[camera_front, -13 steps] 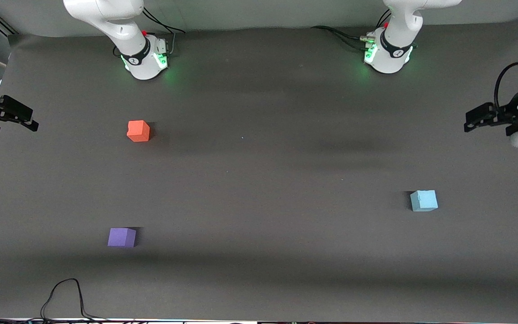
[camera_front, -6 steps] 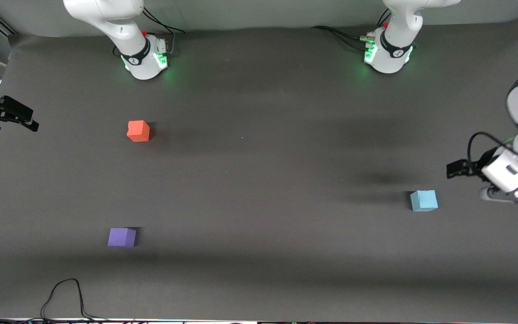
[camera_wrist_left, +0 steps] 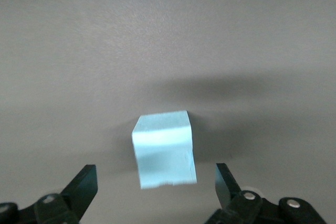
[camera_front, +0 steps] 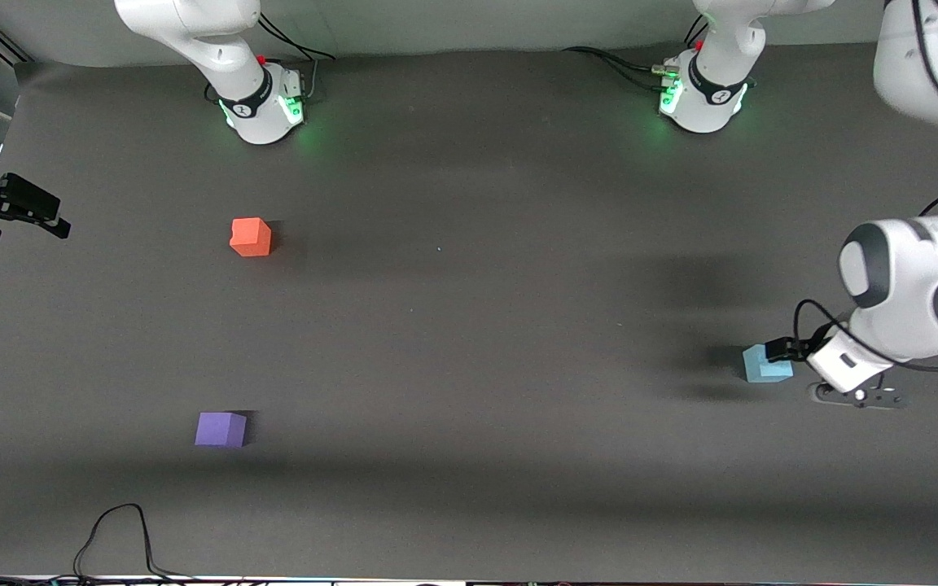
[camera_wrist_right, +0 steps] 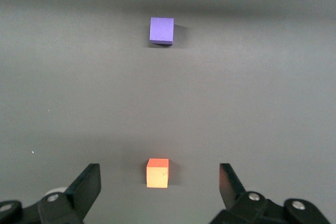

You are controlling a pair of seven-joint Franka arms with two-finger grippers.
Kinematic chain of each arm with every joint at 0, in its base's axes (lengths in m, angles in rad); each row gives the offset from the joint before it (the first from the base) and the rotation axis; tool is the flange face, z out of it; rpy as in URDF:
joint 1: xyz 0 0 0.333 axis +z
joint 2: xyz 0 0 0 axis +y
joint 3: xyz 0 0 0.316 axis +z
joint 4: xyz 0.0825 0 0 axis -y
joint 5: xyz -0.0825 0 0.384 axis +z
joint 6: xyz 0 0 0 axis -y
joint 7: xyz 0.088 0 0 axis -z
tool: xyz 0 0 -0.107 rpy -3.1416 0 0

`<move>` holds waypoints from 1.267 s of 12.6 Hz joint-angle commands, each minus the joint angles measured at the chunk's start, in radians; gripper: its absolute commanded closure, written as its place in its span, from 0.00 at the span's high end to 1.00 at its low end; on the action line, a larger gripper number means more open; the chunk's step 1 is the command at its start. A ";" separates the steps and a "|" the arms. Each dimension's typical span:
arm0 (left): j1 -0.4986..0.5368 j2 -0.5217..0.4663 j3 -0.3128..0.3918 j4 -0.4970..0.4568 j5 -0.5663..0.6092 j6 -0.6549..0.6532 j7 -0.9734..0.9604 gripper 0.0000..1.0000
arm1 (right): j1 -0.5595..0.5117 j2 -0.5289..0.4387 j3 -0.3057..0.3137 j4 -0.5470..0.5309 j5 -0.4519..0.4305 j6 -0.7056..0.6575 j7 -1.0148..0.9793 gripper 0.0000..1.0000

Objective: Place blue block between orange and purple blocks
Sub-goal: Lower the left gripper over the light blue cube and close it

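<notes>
Your left gripper point(camera_wrist_left: 155, 188) is over the blue block point(camera_front: 764, 365), jaws wide, one finger to each side of it and neither touching it in the left wrist view. The block sits on the table point(camera_front: 469, 325) toward the left arm's end, well apart from the other two. The orange block point(camera_front: 251, 237) and the purple block point(camera_front: 221, 429) lie toward the right arm's end, purple nearer the front camera, with bare table between them.

Your right gripper point(camera_front: 17, 213) waits at the edge of the table at its own end, jaws wide too, holding nothing.

What can go wrong from here:

- The block looks turned a little against the line of the fingers. If you close as it stands, you may catch corners instead of flat faces, and it could twist or squirt out.
- If you come down off-centre, one finger could land on top of the block and press it into the table, or shove it aside.
- It looks light, so a shallow grip may slip on the long carry across the table.
- At the drop, the gap is open but the neighbours are loose; a low, fast approach could knock orange or purple out of line.
</notes>
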 commanded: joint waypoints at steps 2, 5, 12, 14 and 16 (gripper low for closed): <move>-0.003 0.071 0.000 -0.024 0.009 0.086 0.007 1.00 | 0.010 -0.007 -0.002 -0.005 -0.003 0.004 0.020 1.00; -0.003 0.094 0.000 -0.024 0.006 0.117 0.002 0.90 | 0.010 0.006 -0.001 -0.006 -0.005 0.001 0.021 1.00; 0.005 0.066 0.000 0.002 0.002 0.083 0.001 0.42 | 0.002 0.058 -0.008 0.061 0.014 -0.004 0.021 1.00; 0.012 -0.009 0.000 0.049 0.002 -0.051 0.010 0.42 | 0.007 0.059 -0.004 0.081 0.014 -0.005 0.023 1.00; -0.001 -0.064 -0.003 0.115 -0.004 -0.212 -0.013 0.42 | 0.008 0.066 0.001 0.101 0.015 -0.019 0.020 1.00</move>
